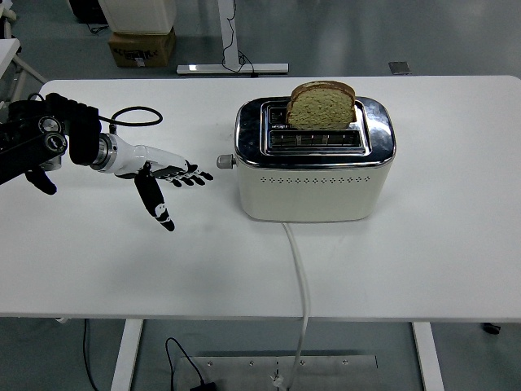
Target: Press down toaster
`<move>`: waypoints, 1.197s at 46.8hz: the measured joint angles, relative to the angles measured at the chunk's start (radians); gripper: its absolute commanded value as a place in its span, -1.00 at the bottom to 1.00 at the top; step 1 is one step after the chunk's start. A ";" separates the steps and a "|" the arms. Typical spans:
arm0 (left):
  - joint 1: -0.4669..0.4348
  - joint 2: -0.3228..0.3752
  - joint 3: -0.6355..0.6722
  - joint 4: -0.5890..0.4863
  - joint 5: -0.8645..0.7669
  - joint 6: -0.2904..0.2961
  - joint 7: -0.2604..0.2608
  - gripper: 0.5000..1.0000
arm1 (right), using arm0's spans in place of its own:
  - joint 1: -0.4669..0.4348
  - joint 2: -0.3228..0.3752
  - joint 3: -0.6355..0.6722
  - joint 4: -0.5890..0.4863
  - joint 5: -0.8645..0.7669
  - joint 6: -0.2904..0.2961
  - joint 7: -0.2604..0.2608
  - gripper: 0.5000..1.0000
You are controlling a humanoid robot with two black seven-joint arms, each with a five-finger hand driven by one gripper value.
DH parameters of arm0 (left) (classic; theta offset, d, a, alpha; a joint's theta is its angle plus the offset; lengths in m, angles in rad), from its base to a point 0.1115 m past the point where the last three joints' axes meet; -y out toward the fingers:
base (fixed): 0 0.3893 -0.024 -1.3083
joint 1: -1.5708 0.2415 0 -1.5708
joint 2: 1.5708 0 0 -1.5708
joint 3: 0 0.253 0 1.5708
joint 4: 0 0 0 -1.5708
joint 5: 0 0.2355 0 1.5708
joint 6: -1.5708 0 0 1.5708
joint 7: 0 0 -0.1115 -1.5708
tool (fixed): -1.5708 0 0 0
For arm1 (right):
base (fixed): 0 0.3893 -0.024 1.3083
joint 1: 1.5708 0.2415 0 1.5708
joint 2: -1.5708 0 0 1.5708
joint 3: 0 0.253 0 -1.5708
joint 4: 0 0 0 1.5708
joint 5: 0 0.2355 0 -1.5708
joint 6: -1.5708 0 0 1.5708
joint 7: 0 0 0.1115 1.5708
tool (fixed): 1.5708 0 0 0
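On table (456, 244) | one toaster (313, 171) | one bread slice (321, 106) raised | left hand (163, 175) fingers spread, empty

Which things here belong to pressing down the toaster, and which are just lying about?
Job:
- toaster
- lever knob, raised
- bread slice, sticking up
- left robot hand, open, apart from the knob

Lying about:
- toaster's cord
- cardboard box on the floor
- table

A lab or workshop space is shown: a white height-adjustable table (456, 269) is set on a grey-blue sealed floor (342, 32), with a cardboard box (142, 47), loose cables (232, 20) and another desk's metal foot (233, 68) behind.
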 measured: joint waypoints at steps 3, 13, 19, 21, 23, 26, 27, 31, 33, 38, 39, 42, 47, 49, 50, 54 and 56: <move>0.010 0.007 0.000 0.011 0.000 0.000 0.000 1.00 | 0.000 0.000 0.000 0.000 0.000 0.000 0.000 1.00; 0.026 0.077 -0.006 0.043 -0.016 0.000 -0.002 1.00 | 0.000 0.000 0.000 0.000 0.000 0.000 0.000 0.99; -0.003 0.114 -0.013 0.062 -0.066 0.000 -0.006 1.00 | 0.000 0.000 0.000 0.000 0.000 0.000 0.000 1.00; -0.021 0.125 -0.014 0.070 -0.097 0.000 -0.007 1.00 | 0.000 0.000 0.000 0.000 0.000 0.000 0.000 1.00; -0.045 0.130 -0.014 0.081 -0.130 0.000 -0.007 1.00 | 0.000 0.000 0.000 0.000 0.000 0.000 0.000 0.99; -0.081 0.131 -0.014 0.104 -0.176 0.000 -0.008 1.00 | 0.000 0.000 0.000 0.000 0.000 0.000 0.000 0.99; -0.092 0.130 -0.013 0.114 -0.188 0.000 -0.009 1.00 | 0.000 0.000 0.000 0.000 0.000 0.000 0.000 0.99; -0.133 0.122 -0.014 0.155 -0.237 0.000 -0.014 1.00 | 0.000 0.000 0.000 0.000 0.000 0.000 0.000 1.00; -0.151 0.118 -0.014 0.168 -0.259 0.000 -0.016 1.00 | 0.000 0.000 0.000 0.000 0.000 0.000 0.000 0.99; -0.192 0.112 -0.014 0.197 -0.325 0.000 -0.017 1.00 | 0.000 0.000 0.000 0.000 0.000 0.000 0.000 1.00; -0.196 0.112 -0.014 0.201 -0.338 0.000 -0.017 1.00 | 0.000 0.000 0.000 0.000 0.000 0.000 0.000 0.99; -0.209 0.106 -0.014 0.218 -0.379 0.015 -0.018 1.00 | 0.000 0.000 0.000 0.000 0.000 0.000 0.000 0.99; -0.230 0.080 -0.031 0.263 -0.460 0.054 -0.018 1.00 | 0.000 0.000 0.000 0.000 0.000 0.000 0.000 0.99; -0.232 0.068 -0.046 0.293 -0.493 0.068 -0.019 1.00 | 0.000 0.000 0.000 0.000 0.000 0.000 0.000 0.99; -0.232 0.061 -0.055 0.309 -0.509 0.073 -0.022 1.00 | 0.000 0.000 0.000 0.000 0.000 0.000 0.000 0.99; -0.232 0.020 -0.093 0.381 -0.569 0.100 -0.045 1.00 | 0.000 0.000 0.000 0.000 0.000 0.000 0.000 0.99; -0.232 -0.006 -0.112 0.422 -0.600 0.119 -0.062 1.00 | 0.000 0.000 0.000 0.000 0.000 0.000 0.000 0.99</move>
